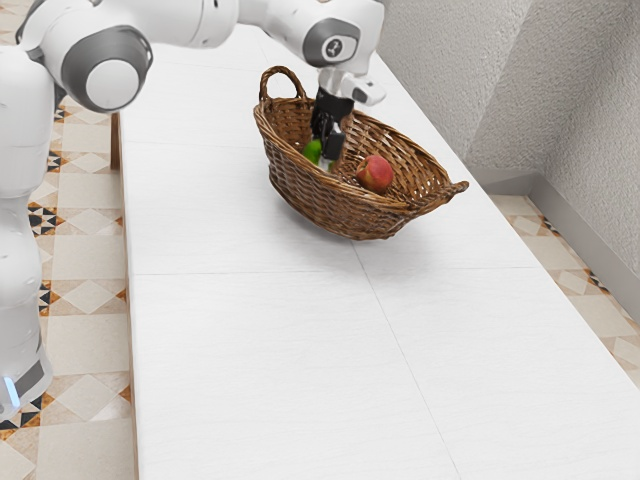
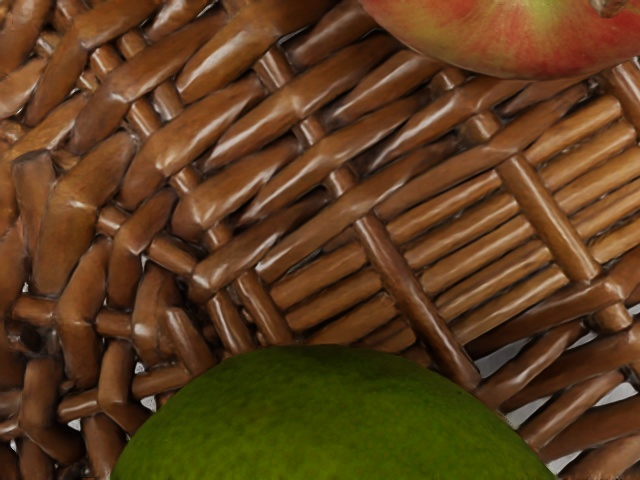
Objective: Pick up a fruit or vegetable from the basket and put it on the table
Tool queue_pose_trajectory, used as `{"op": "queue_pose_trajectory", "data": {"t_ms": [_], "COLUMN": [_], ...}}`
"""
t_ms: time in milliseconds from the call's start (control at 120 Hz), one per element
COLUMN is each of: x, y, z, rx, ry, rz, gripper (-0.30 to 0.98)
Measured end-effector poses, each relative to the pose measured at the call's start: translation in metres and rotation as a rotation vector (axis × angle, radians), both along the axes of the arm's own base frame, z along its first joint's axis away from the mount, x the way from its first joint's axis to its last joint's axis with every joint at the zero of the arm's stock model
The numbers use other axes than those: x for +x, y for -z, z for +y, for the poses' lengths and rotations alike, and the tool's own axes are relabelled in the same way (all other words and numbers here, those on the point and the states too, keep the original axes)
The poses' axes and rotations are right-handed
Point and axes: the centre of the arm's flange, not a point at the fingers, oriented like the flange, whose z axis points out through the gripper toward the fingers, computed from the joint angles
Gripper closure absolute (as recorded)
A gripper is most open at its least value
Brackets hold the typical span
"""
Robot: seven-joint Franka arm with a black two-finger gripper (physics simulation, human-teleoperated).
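A: Basket [image 1: 335,208] pos.?
B: Upper ctr of exterior view, on white tabletop [image 1: 250,330]. Brown wicker, w/ looped handle [image 1: 283,71] at its upper-left end & another at its right end.

A: And hand [image 1: 328,155]?
B: Upper ctr, pointing down inside basket. Joined to white arm [image 1: 190,20], reaching in from exterior view's upper left.

A: Wide, narrow or holding sth?
B: Can't tell. Can't say either if gripping green fruit [image 1: 312,151] or just above it.

A: Fruit for task, loc.?
B: In basket, both. Green fruit at upper ctr, right by hand. Red fruit [image 1: 375,174] slightly lower & more to the right, apart from green one.

A: Wrist view?
B: Showing green fruit lg. & smooth, close under hand. Also showing red fruit w/ yellow streaks & bit of stem, farther off, w/ woven wicker & slats btwn.

A: Surroundings?
B: Patterned floor tiles [image 1: 85,340] along left edge & at lower right; rough pale wall [image 1: 450,70] at upper right.
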Motion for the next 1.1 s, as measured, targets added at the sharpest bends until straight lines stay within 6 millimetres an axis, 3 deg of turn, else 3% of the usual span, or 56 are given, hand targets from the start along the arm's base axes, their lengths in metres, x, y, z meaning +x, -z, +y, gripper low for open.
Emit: {"op": "queue_pose_trajectory", "data": {"t_ms": [67, 117, 158, 200, 225, 267, 317, 383, 433, 517, 567, 617, 692, 858, 1100], "x": [0.004, 0.004, 0.0, -0.005, -0.008, -0.011, -0.016, -0.022, -0.022, -0.012, -0.005, -0.002, 0.003, 0.012, 0.016], "y": [-0.041, -0.096, -0.155, -0.211, -0.234, -0.253, -0.261, -0.252, -0.228, -0.153, -0.088, -0.033, -0.003, 0.006, 0.004], "z": [-0.008, -0.024, -0.05, -0.09, -0.121, -0.175, -0.243, -0.321, -0.367, -0.423, -0.443, -0.45, -0.45, -0.445, -0.444], "rx": [0.033, 0.074, 0.112, 0.134, 0.133, 0.114, 0.076, 0.022, -0.011, -0.03, -0.02, -0.003, 0.012, 0.033, 0.037], "ry": [0.017, 0.048, 0.091, 0.159, 0.212, 0.31, 0.438, 0.587, 0.678, 0.787, 0.822, 0.836, 0.834, 0.815, 0.779], "rz": [-0.073, -0.164, -0.26, -0.353, -0.391, -0.424, -0.437, -0.413, -0.359, -0.216, -0.106, -0.031, -0.013, -0.048, -0.08], "gripper": [0.34, 0.33, 0.32, 0.3, 0.29, 0.28, 0.29, 0.29, 0.29, 0.3, 0.3, 0.33, 0.33, 0.11, 0.02]}}
